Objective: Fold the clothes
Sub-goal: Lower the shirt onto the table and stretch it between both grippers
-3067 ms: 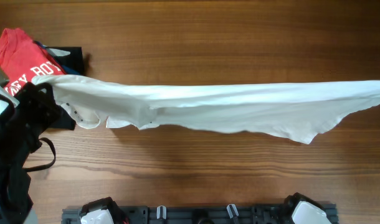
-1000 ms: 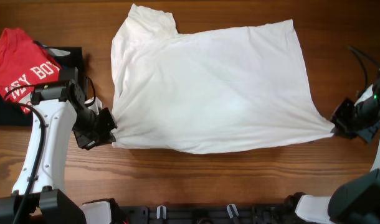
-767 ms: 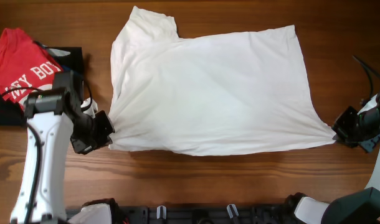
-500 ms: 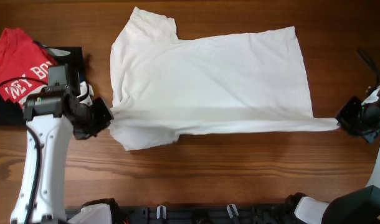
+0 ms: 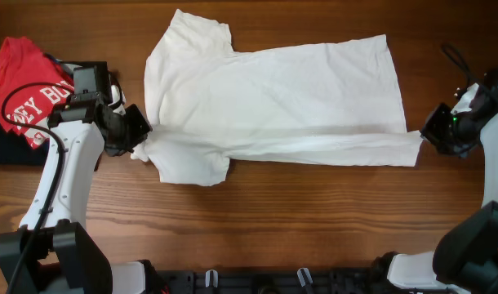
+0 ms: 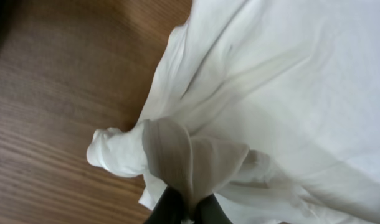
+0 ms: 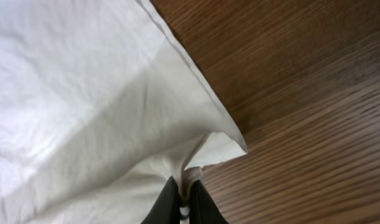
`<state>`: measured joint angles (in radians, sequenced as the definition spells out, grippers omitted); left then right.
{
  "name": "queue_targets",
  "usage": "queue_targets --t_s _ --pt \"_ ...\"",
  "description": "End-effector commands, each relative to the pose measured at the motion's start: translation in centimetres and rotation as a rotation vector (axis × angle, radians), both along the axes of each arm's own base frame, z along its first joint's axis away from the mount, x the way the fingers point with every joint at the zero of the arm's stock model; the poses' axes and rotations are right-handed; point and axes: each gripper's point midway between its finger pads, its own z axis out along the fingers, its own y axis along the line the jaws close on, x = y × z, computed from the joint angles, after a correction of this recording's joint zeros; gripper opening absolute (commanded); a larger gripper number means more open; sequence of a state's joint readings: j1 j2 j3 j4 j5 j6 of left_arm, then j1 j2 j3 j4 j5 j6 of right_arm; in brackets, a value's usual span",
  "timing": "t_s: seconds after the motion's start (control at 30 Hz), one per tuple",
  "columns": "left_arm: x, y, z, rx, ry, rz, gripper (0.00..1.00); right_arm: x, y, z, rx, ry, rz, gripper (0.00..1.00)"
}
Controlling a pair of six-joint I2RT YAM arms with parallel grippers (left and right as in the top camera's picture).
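The clothes, a plain white T-shirt (image 5: 273, 90), lie spread across the middle of the wooden table, no printed stripes showing. The near edge is lifted and doubled over as a long band (image 5: 314, 147) stretched between both grippers. My left gripper (image 5: 140, 133) is shut on a bunched fold of the clothes (image 6: 177, 155) at the left end, with a sleeve hanging just below. My right gripper (image 5: 429, 137) is shut on the clothes' corner (image 7: 202, 155) at the right end, low over the wood.
A red shirt with white lettering (image 5: 28, 90) lies on dark folded garments (image 5: 8, 147) at the far left, close behind my left arm. The table's near edge carries the arm bases (image 5: 265, 282).
Both grippers have carried the shirt's near edge away from me, over the spread cloth. The near part now lies doubled in a narrow band, and a sleeve has dropped out at the left.
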<state>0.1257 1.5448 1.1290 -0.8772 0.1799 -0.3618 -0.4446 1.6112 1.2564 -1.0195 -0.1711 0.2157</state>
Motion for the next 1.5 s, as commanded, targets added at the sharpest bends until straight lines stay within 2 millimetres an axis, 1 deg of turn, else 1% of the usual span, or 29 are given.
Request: queue_targets --t_s 0.0,0.07,0.17,0.3,0.37,0.47,0.57,0.73,0.97,1.07,1.13,1.17,1.2,1.23,1.3,1.33,1.37,1.4,1.47 --pt "1.0 0.5 0.0 0.015 -0.030 0.021 0.04 0.1 -1.3 -1.4 -0.045 0.044 -0.064 0.04" --pt "1.7 0.8 -0.8 0.025 -0.032 0.023 0.04 1.5 -1.8 -1.7 -0.064 0.006 -0.062 0.04" --pt "1.9 0.8 -2.1 0.020 -0.004 0.023 0.04 2.3 -1.9 -2.2 -0.070 -0.008 -0.055 0.04" --pt "2.3 0.8 -3.9 0.017 0.027 0.023 0.04 3.0 -1.3 -3.6 -0.065 0.008 -0.024 0.04" --pt "2.8 0.9 -4.3 0.018 0.020 0.023 0.04 3.4 -1.2 -4.3 -0.063 0.013 -0.016 0.04" --pt "3.4 1.0 -4.5 0.020 0.003 0.023 0.04 3.8 -1.3 -5.0 -0.062 0.015 -0.013 0.04" --pt "3.7 1.0 -4.4 0.022 -0.012 0.024 0.04 4.4 -1.4 -5.3 -0.067 0.000 -0.012 0.04" --pt "4.7 1.2 -4.0 0.027 -0.056 0.024 0.04 5.2 -1.8 -5.1 -0.082 -0.033 -0.013 0.05" --pt "5.2 1.2 -3.9 0.029 -0.075 0.024 0.05 6.0 -1.7 -5.0 -0.077 -0.063 -0.008 0.04" --pt "5.2 1.2 -3.9 0.029 -0.075 0.024 0.05 6.5 -1.0 -5.2 -0.079 -0.070 0.015 0.04" --pt "5.1 1.2 -3.9 0.029 -0.074 0.024 0.05 7.2 -0.1 -5.1 -0.085 -0.085 0.042 0.04" --pt "5.1 1.2 -3.9 0.029 -0.074 0.024 0.05 7.5 0.3 -5.0 -0.087 -0.094 0.053 0.06" --pt "5.1 1.2 -3.9 0.029 -0.074 0.024 0.06 7.7 0.6 -5.0 -0.088 -0.098 0.061 0.11" --pt "5.1 1.2 -3.9 0.029 -0.074 0.024 0.06 7.8 0.8 -5.0 -0.089 -0.101 0.068 0.12" --pt "5.1 1.2 -3.9 0.029 -0.071 0.024 0.16 7.8 1.0 -5.0 -0.089 -0.101 0.073 0.21" --pt "5.0 1.2 -3.9 0.028 -0.069 0.024 0.38 7.7 1.0 -5.0 -0.088 -0.095 0.072 0.35" --pt "5.0 1.2 -3.9 0.027 -0.067 0.024 0.51 7.5 1.0 -5.1 -0.090 -0.086 0.071 0.49" --pt "5.0 1.2 -3.9 0.026 -0.067 0.023 0.59 7.3 1.0 -5.2 -0.090 -0.078 0.071 0.51" --pt "4.7 0.9 -3.8 0.013 -0.059 0.019 0.62 6.7 1.2 -5.3 -0.079 -0.053 0.071 0.52"
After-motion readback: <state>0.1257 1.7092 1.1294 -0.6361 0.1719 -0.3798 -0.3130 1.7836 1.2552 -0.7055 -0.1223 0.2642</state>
